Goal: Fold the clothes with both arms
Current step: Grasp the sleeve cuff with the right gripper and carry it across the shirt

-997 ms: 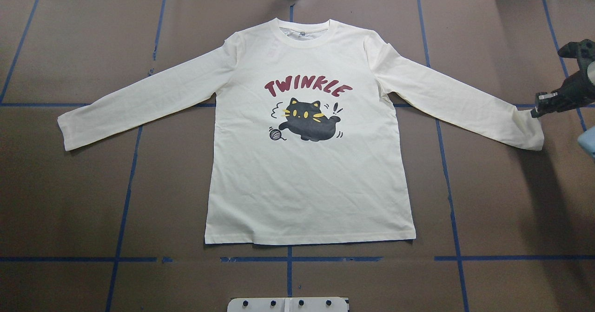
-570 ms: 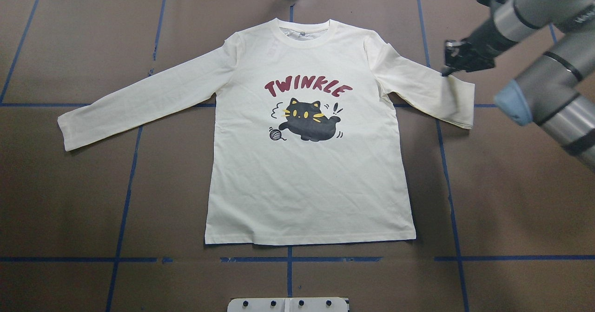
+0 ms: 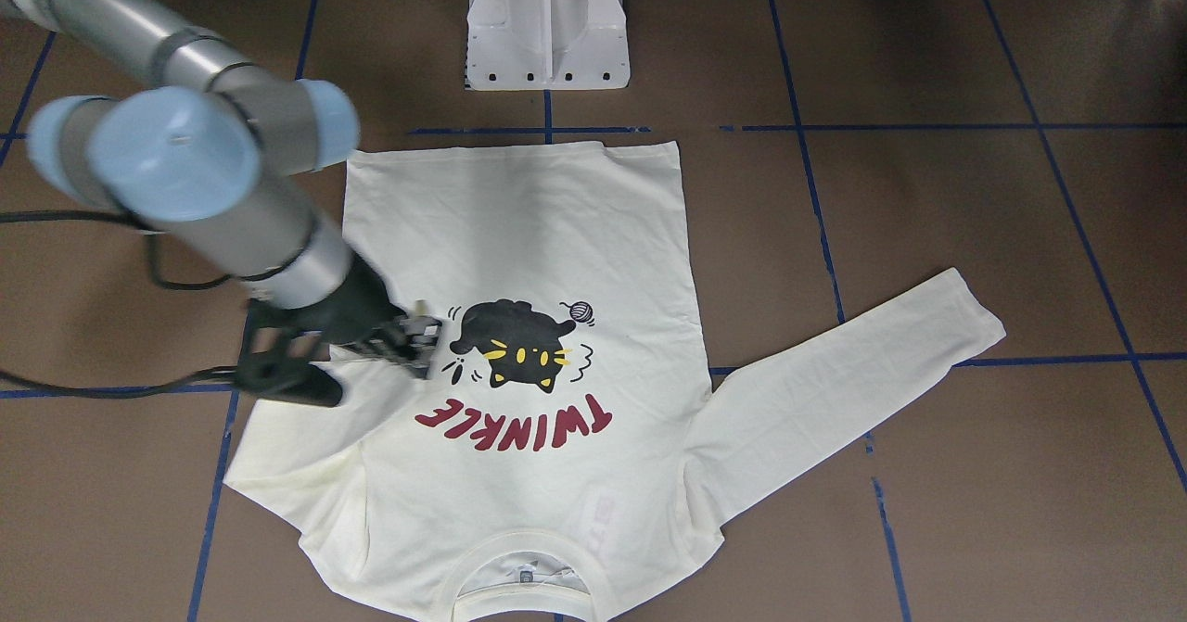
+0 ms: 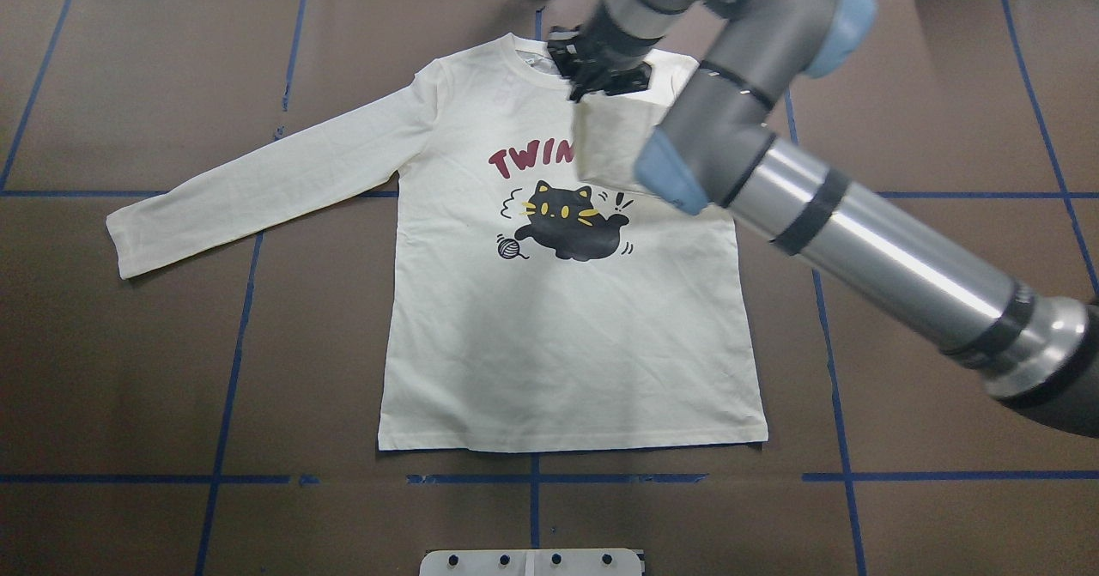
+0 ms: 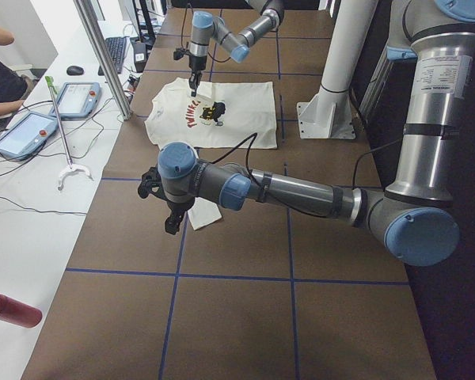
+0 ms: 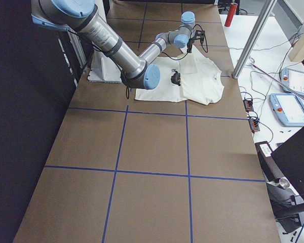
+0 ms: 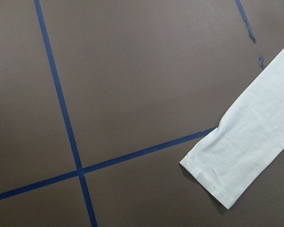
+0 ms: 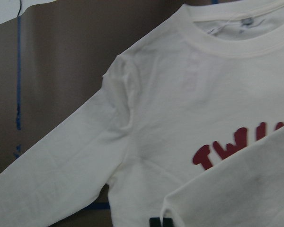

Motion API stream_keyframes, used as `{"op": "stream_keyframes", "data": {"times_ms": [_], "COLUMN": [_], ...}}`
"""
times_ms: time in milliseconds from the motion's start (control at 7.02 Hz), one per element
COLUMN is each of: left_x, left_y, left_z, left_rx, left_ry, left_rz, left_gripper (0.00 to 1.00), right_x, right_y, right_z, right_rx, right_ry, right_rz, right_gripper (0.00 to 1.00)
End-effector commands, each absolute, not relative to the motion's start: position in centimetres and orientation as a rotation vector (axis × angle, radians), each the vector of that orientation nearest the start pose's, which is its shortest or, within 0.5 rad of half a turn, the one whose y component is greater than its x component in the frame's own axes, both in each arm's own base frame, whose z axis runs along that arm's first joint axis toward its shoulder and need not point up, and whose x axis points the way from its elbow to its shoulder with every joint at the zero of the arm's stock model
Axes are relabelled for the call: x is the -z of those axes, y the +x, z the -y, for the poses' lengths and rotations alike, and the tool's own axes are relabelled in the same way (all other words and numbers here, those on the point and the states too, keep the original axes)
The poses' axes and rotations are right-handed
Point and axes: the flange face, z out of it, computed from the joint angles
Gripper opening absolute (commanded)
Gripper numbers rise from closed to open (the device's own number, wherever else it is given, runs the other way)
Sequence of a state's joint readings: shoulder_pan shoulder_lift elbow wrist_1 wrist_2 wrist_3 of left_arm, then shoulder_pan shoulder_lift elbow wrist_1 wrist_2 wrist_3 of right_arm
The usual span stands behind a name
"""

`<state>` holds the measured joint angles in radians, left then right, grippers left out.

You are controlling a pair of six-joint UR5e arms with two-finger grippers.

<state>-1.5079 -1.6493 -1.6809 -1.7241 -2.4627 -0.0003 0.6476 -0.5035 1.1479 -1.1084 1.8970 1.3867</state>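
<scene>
The cream-white shirt [image 4: 567, 344] lies flat, print up, collar at the far side. My right gripper [image 4: 594, 85] is shut on the cuff of the shirt's right sleeve [image 4: 611, 151] and holds it above the chest, where it covers the end of "TWINKLE". The front view shows this gripper [image 3: 422, 344] beside the cat print. The other sleeve [image 4: 258, 185] lies stretched out flat. My left gripper [image 5: 171, 222] hovers beside that sleeve's cuff [image 7: 246, 161]. It shows only in the left view, so I cannot tell whether it is open or shut.
The white pedestal base [image 3: 547, 29] stands at the robot's edge of the brown table, which is marked with blue tape lines [image 4: 232, 370]. A metal post [image 5: 103, 55], teach pendants [image 5: 28, 131] and a red cylinder [image 5: 12, 310] sit on the operators' side.
My right gripper has carried the right sleeve's cuff from the far right, up and across, to above the shirt's chest. The sleeve now folds over the body.
</scene>
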Motion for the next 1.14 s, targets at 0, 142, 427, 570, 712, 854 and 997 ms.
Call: {"op": "stream_keyframes", "data": {"times_ms": [0, 142, 427, 570, 712, 854, 997], "left_x": [-53.4, -54.0, -53.0, -54.6, -54.8, -55.0, -57.2], "left_y": [-2.1, -1.6, 8.4, 11.7, 17.3, 21.4, 22.9], "left_z": [53.7, 53.9, 53.7, 53.5, 53.7, 53.7, 53.8], "left_rx": [-0.23, -0.249, -0.238, -0.169, -0.122, -0.046, -0.051], "left_ry": [0.325, 0.351, 0.24, 0.167, 0.137, 0.131, 0.107], "left_rz": [-0.892, -0.896, -0.952, -0.973, -0.9, -0.812, -0.793], "left_gripper": [1.0, 1.0, 1.0, 1.0, 1.0, 0.97, 0.91], "right_x": [-4.2, -4.9, -0.9, 1.0, -0.9, -5.3, -10.8], "right_y": [-69.4, -70.7, -68.6, -65.5, -59.7, -53.4, -49.0], "right_z": [52.8, 51.8, 51.3, 50.8, 49.4, 49.2, 49.6], "right_rx": [-0.262, -0.313, -0.401, -0.454, -0.467, -0.479, -0.468], "right_ry": [0.239, 0.276, 0.251, 0.229, 0.224, 0.226, 0.21], "right_rz": [1.166, 1.144, 1.233, 1.293, 1.272, 1.251, 1.23], "right_gripper": [0.39, 0.99, 1.0, 1.0, 1.0, 1.0, 1.0]}}
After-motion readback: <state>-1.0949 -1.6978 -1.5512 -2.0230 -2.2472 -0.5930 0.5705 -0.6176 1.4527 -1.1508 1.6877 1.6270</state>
